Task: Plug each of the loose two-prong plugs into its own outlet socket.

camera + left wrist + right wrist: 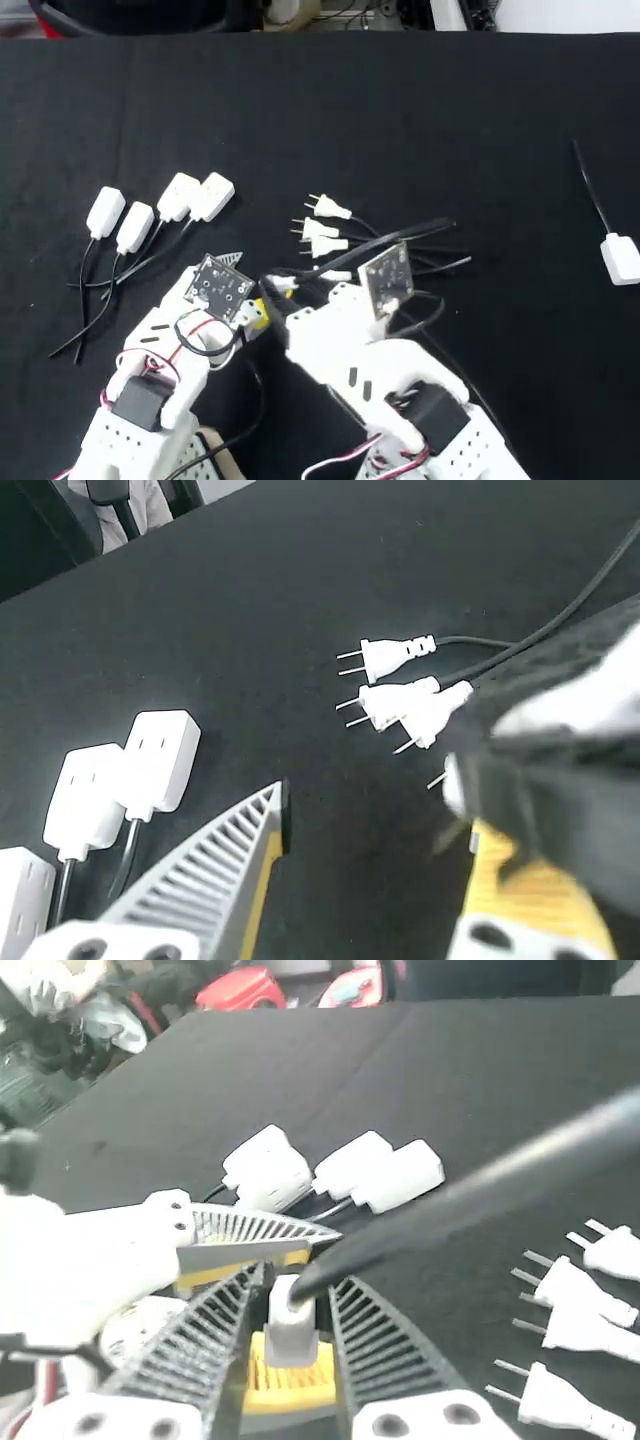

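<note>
Across the black table (480,120) my two arms (350,360) sit side by side. My right gripper (296,1295) is clamped on a white plug (290,1332), its black cord (480,1175) leading away over the table. My left gripper (375,820), just beside it, stands wide with nothing between its jaws. Four white sockets (178,197) lie clustered near my left side, and a fifth socket (620,258) lies well apart on my right. Four loose plugs (570,1290) lie near my right gripper, prongs toward the cluster.
</note>
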Available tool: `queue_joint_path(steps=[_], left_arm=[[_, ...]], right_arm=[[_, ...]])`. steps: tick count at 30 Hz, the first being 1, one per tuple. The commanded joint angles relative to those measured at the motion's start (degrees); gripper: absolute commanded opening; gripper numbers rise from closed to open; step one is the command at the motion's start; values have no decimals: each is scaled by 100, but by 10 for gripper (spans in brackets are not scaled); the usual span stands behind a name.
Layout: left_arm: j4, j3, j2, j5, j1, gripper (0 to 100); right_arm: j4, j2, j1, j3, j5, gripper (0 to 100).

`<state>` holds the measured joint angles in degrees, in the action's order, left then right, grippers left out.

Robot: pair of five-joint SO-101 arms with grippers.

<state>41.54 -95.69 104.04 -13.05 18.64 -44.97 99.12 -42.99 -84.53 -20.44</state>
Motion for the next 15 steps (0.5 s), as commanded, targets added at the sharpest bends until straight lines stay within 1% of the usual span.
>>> queue_joint_path(steps=[1, 3, 5, 8, 12, 14, 15], left_arm=[[-281, 110, 44, 62, -251, 299], [-519, 57, 44, 123, -488, 299], [-589, 48, 44, 316, -593, 299], [-589, 48, 44, 360, -611, 299], [-589, 48, 44, 343, -611, 299], [-580, 48, 44, 334, -611, 299], [-580, 40, 35, 334, -629, 299]], right_arm=[[-167, -259, -193, 127, -18, 11], [-422, -435, -193, 330, -9, 11], [-633, -602, -193, 523, 0, 11], [-712, -831, -193, 637, 9, 12], [-703, -936, -132, 681, 202, 12], [-765, -945, 185, 848, 202, 12], [-835, -963, 457, 971, 237, 12]])
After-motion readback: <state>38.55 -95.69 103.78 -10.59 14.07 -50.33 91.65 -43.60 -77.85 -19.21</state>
